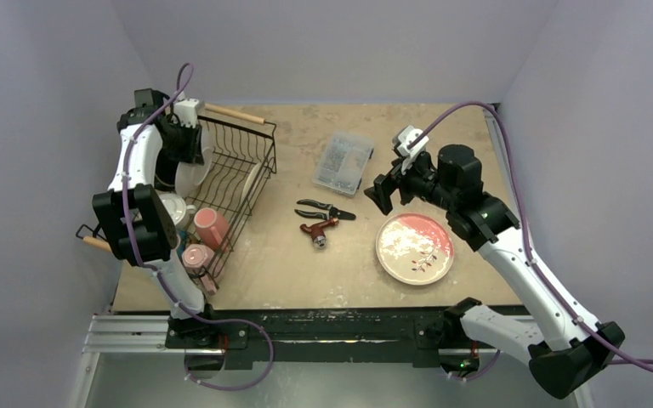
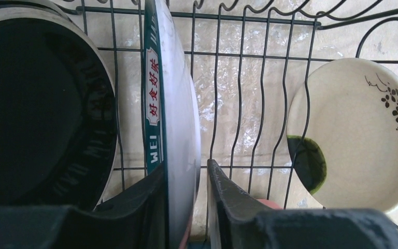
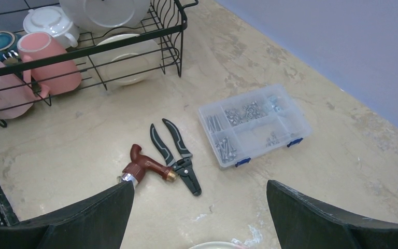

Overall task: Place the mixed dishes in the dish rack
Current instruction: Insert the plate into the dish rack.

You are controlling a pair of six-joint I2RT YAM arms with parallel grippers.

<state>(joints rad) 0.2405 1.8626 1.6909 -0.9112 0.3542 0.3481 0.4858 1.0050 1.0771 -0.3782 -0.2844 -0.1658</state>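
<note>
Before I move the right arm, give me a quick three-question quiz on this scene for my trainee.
1. True or false: the right pincer hangs open above the table.
2. The left pincer straddles an upright plate whose rim is: A teal, B red, C yellow.
3. Which dish lies outside the dish rack?
Key: 1 true; 2 A; 3 the pink-rimmed plate.

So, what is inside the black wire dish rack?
Two pink mugs, a white cup, an upright teal-rimmed white plate, a cream saucer. The left arm hides the rest.
</note>
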